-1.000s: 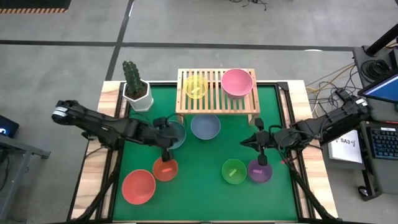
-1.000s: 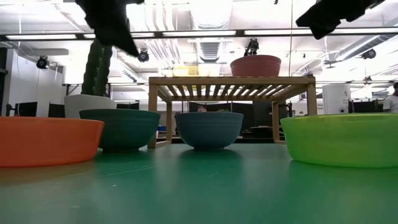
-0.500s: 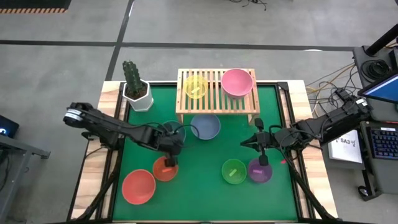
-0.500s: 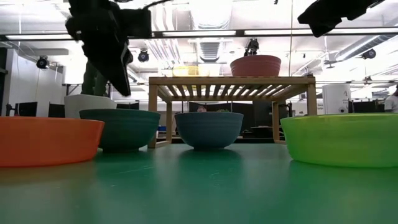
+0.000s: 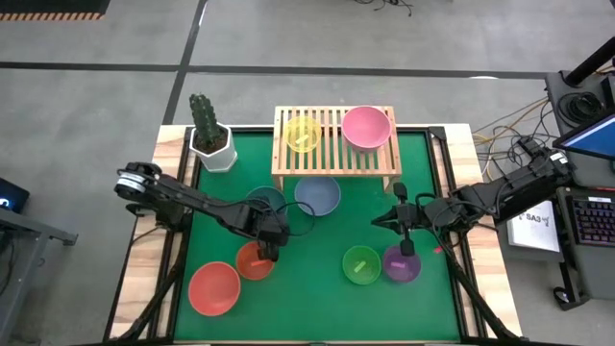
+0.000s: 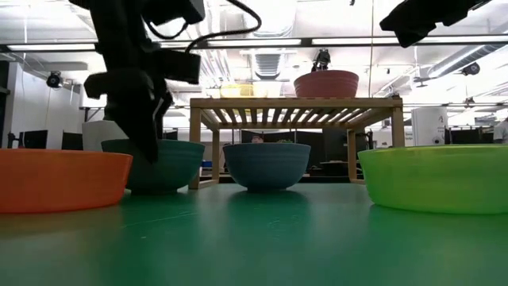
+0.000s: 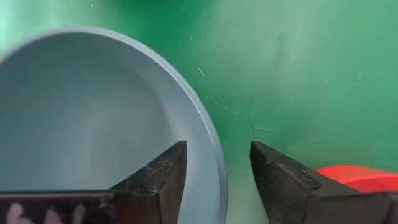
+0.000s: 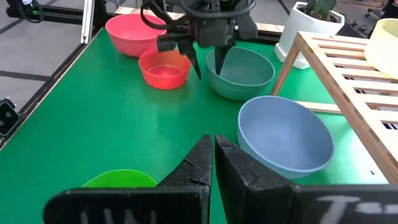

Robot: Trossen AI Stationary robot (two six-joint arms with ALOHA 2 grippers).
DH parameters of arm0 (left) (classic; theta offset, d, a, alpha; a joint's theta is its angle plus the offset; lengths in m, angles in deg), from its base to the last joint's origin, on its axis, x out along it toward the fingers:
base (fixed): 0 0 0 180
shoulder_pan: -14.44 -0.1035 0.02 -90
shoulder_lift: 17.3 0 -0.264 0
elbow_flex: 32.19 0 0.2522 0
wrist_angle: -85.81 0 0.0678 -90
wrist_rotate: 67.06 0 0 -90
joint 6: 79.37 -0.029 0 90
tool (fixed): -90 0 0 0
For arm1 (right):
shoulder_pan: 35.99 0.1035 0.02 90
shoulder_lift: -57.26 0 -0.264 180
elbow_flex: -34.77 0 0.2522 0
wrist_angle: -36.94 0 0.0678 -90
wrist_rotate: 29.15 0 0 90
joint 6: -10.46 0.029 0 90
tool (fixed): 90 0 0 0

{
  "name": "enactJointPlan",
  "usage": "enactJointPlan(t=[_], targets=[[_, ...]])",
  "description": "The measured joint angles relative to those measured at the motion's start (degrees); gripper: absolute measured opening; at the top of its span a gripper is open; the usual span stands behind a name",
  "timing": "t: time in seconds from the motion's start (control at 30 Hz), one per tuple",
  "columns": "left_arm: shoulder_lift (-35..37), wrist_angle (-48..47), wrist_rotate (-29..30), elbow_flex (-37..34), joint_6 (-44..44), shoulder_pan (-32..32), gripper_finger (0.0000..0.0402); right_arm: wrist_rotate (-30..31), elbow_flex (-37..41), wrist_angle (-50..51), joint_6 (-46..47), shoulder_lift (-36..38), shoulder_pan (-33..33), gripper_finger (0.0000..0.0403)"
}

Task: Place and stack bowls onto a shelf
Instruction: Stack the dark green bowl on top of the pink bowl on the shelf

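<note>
On the green mat stand a teal bowl, a blue bowl, a small red bowl, a red-pink bowl, a green bowl and a purple bowl. A yellow bowl and a pink bowl sit on the wooden shelf. My left gripper is open and points down astride the teal bowl's rim, one finger inside and one outside. My right gripper hangs shut above the purple bowl.
A white pot with a cactus stands at the far left corner, next to the shelf. The small red bowl lies close beside the teal bowl, just in front of my left gripper. Bare mat shows at the near middle.
My left gripper has come down onto the near-right part of the teal bowl's rim, and it has opened. The bowls have stayed in place.
</note>
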State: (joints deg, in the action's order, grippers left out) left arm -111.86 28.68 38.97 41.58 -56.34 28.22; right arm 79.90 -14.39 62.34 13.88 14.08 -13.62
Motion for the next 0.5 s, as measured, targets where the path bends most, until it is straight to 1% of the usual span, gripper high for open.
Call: enactJointPlan(t=[0.13, 0.3, 0.33, 0.4, 0.5], targets=[[-1.3, 0.0, -0.1, 0.0, 0.0, 0.0, 0.0107, 0.0, 0.0, 0.0, 0.0, 0.0, 0.0, 0.0009], [-1.3, 0.0, -0.6, 0.0, -0.6, 0.0, 0.0022, 0.0, 0.0, 0.0, -0.1, 0.0, 0.0, 0.0009], [-1.1, 0.0, -1.3, 0.0, -0.6, 0.0, 0.0011, 0.0, 0.0, 0.0, -0.2, 0.0, 0.0, 0.0009], [-0.8, -0.3, -2.5, 0.1, -0.7, 0.0, 0.0007, 0.0, 0.0, 0.0, -0.3, 0.0, 0.0, 0.0009], [-0.7, -3.2, -3.1, 1.9, -0.7, 0.4, 0.0002, 0.0, 0.0, 0.0, -0.5, 0.0, 0.0, 0.0009]])
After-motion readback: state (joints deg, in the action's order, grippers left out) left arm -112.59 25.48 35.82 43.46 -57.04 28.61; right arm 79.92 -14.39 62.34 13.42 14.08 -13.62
